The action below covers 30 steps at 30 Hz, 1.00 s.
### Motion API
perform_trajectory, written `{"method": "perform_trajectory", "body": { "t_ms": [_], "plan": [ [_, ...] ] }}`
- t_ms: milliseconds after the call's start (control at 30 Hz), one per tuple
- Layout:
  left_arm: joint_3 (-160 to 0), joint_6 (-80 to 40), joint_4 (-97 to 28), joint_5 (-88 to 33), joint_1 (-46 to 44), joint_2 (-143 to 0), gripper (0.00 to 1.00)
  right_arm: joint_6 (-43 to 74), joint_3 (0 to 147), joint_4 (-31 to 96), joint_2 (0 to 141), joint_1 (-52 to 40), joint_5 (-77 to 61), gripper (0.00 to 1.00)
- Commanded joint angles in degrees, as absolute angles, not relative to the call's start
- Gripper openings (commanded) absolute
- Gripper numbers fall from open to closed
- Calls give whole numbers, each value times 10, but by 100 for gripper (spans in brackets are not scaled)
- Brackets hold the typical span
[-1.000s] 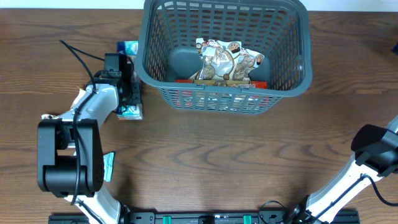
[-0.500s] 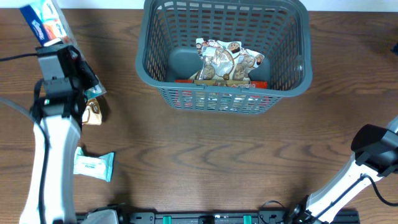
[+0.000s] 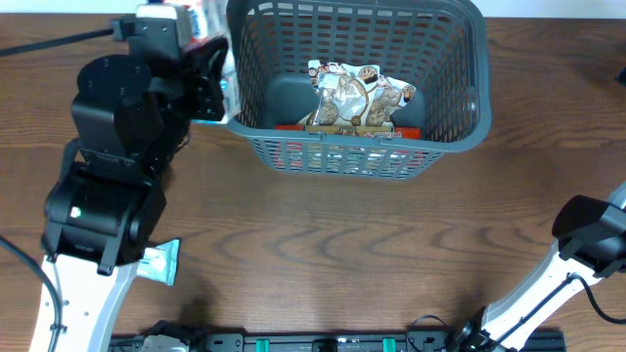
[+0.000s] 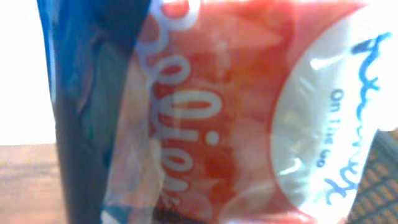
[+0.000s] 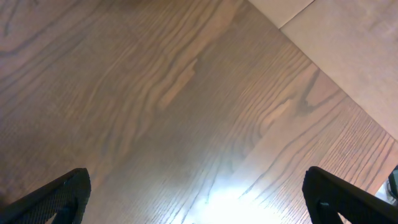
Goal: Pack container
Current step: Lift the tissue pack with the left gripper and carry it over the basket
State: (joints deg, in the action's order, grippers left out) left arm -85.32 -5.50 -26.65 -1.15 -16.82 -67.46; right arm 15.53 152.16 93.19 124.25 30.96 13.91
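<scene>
While the left jaws stand narrow, pinched on a red-and-blue packet (image 4: 205, 124), the load hangs at the left rim of the container (image 3: 352, 147), which sits at the far middle of the worktop (image 3: 323, 254). Released here, the packet would likely strike the rim and drop outside. Glossy film may also slip. Right jaws stand wide, holding nothing, well clear.

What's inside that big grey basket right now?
In the basket, a printed snack packet lies on top, with something red beneath it and bare floor at the left. Anything else under the packet is covered.
</scene>
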Motion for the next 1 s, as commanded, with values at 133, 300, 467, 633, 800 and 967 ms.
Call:
{"method": "perform_trajectory", "body": {
  "t_ms": [133,300,467,633,800,967],
  "plan": [
    [-878,-35,-249,-96,-215,-776,6,163,1520,932,1241,311,143,99],
    [-901,-34,-211,-131,-242,-868,6,163,1520,932,1241,311,143,99],
    [-931,-32,-202,-131,-251,-937,6,163,1520,932,1241,311,143,99],
    [-931,-32,-207,-144,-252,-977,6,163,1520,932,1241,311,143,99],
    [-931,-32,-213,-144,-252,-1007,6,163,1520,932,1241,311,143,99],
    [-931,-32,-238,-144,-252,-1037,6,163,1520,932,1241,311,143,99]
  ]
}}
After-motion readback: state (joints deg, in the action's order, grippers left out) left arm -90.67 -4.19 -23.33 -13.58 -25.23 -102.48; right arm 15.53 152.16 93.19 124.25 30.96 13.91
